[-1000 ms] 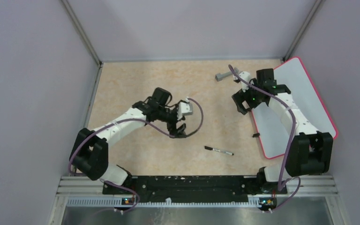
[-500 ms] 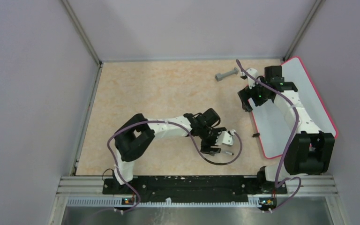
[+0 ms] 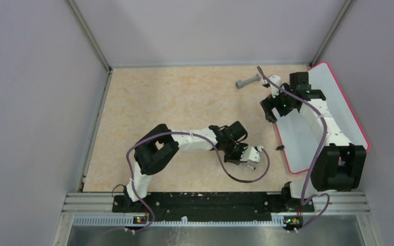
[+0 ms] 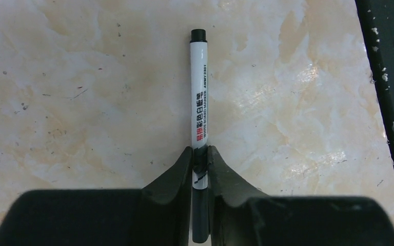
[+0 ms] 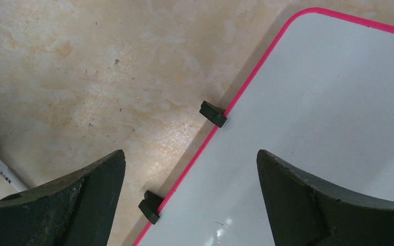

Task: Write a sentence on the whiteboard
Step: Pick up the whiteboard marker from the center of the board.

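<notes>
A white whiteboard marker (image 4: 199, 92) with black ends lies on the beige table. My left gripper (image 4: 200, 154) is shut on its lower barrel, with both fingers pressed against it. In the top view this gripper (image 3: 243, 159) sits low near the table's front middle. The whiteboard (image 3: 338, 107), white with a pink-red rim, lies at the right side. My right gripper (image 3: 269, 110) hangs open above its left edge. In the right wrist view the open gripper (image 5: 191, 154) straddles the rim, the whiteboard (image 5: 328, 128) blank beneath. No sentence is in view.
Two small black clips (image 5: 213, 113) (image 5: 150, 206) stick out from the board's left rim. A grey bar-shaped object (image 3: 248, 81) lies at the back near the right arm. The black base rail (image 3: 210, 202) runs along the near edge, close to the marker. Walls enclose three sides.
My left arm has swung right and toward the near edge, come down over the marker and shut its jaws on it. The right gripper barely moved and stays open.
</notes>
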`<state>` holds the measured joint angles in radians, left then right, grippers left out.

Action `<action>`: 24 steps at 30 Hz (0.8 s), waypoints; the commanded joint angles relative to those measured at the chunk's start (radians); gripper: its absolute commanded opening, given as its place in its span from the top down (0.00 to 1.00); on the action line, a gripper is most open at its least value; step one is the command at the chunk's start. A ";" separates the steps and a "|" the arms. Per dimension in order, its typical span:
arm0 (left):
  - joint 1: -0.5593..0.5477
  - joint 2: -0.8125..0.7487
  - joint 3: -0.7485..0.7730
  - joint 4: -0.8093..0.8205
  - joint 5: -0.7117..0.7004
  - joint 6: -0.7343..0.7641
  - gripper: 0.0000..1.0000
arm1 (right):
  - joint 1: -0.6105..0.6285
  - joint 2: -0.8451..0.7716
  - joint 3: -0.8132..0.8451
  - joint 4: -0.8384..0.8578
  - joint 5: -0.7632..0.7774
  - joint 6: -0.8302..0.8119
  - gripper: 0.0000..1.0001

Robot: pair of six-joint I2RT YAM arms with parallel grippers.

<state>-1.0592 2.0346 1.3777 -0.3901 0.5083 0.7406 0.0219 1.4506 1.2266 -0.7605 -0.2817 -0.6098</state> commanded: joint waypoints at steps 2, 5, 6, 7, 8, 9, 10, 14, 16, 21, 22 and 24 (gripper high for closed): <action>-0.003 0.001 0.008 -0.118 -0.074 0.037 0.89 | 0.000 0.001 0.019 -0.025 -0.018 -0.070 0.05; 0.008 -0.052 -0.031 -0.138 -0.059 0.018 1.00 | 0.001 0.005 0.026 -0.044 -0.023 -0.105 0.05; 0.021 -0.073 -0.039 -0.148 -0.035 0.006 1.00 | 0.002 0.009 0.024 -0.050 -0.022 -0.120 0.05; 0.037 -0.095 -0.046 -0.160 -0.002 -0.006 1.00 | 0.006 0.011 0.024 -0.056 -0.022 -0.140 0.06; 0.059 -0.121 -0.053 -0.170 0.034 -0.023 1.00 | 0.012 0.015 0.023 -0.062 -0.018 -0.160 0.06; 0.083 -0.146 -0.060 -0.178 0.079 -0.041 1.00 | 0.022 0.019 0.022 -0.069 -0.009 -0.181 0.06; 0.113 -0.175 -0.066 -0.190 0.119 -0.052 1.00 | 0.034 0.020 0.019 -0.072 0.003 -0.201 0.07; 0.241 -0.275 -0.080 -0.234 0.248 -0.093 1.00 | 0.105 0.035 0.001 -0.055 0.065 -0.298 0.08; 0.296 -0.321 -0.094 -0.252 0.296 -0.107 1.00 | 0.132 0.052 0.002 -0.046 0.086 -0.343 0.10; 0.432 -0.418 -0.146 -0.267 0.408 -0.161 1.00 | 0.153 0.141 0.064 -0.055 0.112 -0.447 0.14; 0.455 -0.430 -0.153 -0.272 0.414 -0.171 1.00 | 0.155 0.159 0.074 -0.055 0.127 -0.465 0.15; 0.507 -0.457 -0.170 -0.277 0.434 -0.190 1.00 | 0.157 0.198 0.087 -0.054 0.159 -0.503 0.19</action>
<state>-0.6167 1.6341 1.2472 -0.6247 0.8295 0.6033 0.1703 1.5963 1.2457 -0.8196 -0.1814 -0.9966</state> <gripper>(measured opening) 0.023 0.847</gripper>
